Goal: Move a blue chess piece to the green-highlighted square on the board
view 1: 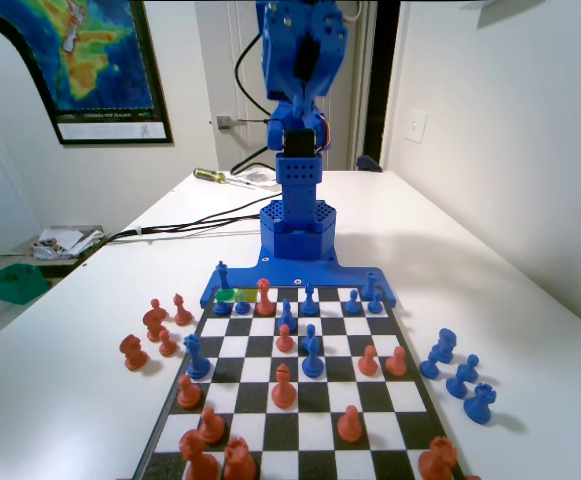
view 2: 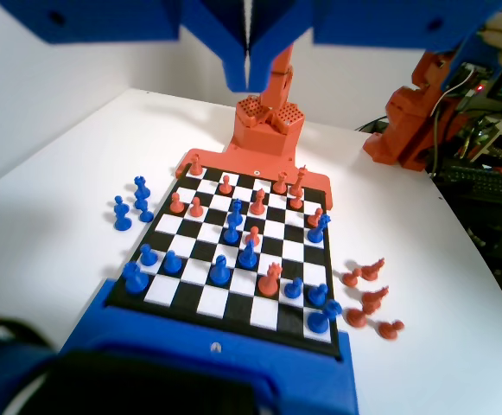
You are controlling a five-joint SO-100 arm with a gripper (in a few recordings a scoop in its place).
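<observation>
White counter [view 1: 90, 330] carries the board [view 1: 270, 432]; fingers [view 2: 247, 65] pressed together, empty; light, rigid blue chess piece [view 1: 223, 278] suits a mid-stem pinch.

Black-and-white chequered board [view 1: 300, 400] carries blue and orange-red pieces, with one bright green square [view 1: 226, 295].

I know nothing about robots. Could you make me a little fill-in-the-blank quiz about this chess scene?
1. The hand hangs high over the board, its jaws shut, carrying ___.
2. The green-highlighted square lies in the row nearest the blue arm, next to a ___ square.
3. In the fixed view, the loose pieces standing on the table right of the board are ___ in colour.

Missing words: nothing; yellow; blue
</observation>
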